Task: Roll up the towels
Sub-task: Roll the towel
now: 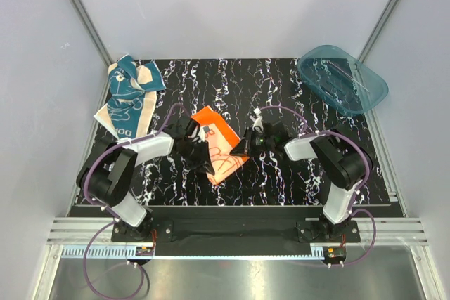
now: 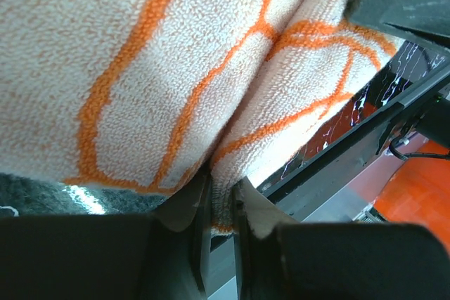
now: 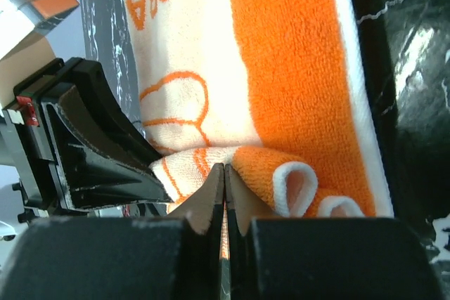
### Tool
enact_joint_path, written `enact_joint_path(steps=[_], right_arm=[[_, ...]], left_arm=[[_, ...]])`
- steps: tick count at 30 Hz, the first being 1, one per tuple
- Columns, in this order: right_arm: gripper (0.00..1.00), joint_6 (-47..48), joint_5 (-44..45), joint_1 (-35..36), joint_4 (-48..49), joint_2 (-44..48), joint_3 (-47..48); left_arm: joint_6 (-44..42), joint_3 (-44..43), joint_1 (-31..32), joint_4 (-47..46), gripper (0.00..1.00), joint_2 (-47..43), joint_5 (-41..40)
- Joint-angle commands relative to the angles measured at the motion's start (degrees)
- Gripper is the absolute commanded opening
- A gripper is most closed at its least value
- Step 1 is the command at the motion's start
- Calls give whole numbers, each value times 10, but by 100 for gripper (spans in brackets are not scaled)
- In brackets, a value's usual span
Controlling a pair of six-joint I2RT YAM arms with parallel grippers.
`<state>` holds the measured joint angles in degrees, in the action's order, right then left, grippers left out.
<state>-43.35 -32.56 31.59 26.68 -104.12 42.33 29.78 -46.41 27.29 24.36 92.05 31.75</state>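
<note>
The cream towel [image 1: 219, 144] with orange line print and orange border lies folded at the middle of the mat. My left gripper [image 1: 198, 151] is opening on its left edge; in the left wrist view the cloth [image 2: 176, 68] is between the jaws [image 2: 219, 198]. My right gripper [image 1: 242, 147] is shut on the towel's right edge; in the right wrist view the jaws [image 3: 225, 173] pinch a fold of the cream towel [image 3: 281, 68]. The teal-blue towel [image 1: 130, 96] with cream patches lies crumpled at the back left, away from both grippers.
A translucent teal plastic tub [image 1: 342, 79] sits at the back right corner of the black marbled mat [image 1: 281, 96]. Grey walls and aluminium posts close in the sides and back. The arm bases stand at the near edge.
</note>
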Motion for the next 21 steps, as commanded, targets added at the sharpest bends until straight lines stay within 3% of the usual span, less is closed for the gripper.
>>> enact_joint_path(steps=[1,3,6,8,9,15,21], right_arm=[[4,6,35,-12,9,-19,15],[4,6,37,-12,13,-25,15],[4,8,37,-12,19,-27,11],[4,11,38,-12,22,-28,9],[4,11,38,-12,24,-28,8],[3,10,36,-12,17,-42,16],[2,10,41,-12,6,-50,25]], left_arm=[[-18,-6,-9,24,20,-5,-34],[-22,-7,-9,32,30,-13,-44],[-29,-12,-9,53,56,-34,-76],[-34,-22,-9,71,65,-62,-113],[-39,-25,-9,77,74,-77,-127],[-69,-67,11,133,76,-208,-288],[-118,-92,164,135,77,-275,-443]])
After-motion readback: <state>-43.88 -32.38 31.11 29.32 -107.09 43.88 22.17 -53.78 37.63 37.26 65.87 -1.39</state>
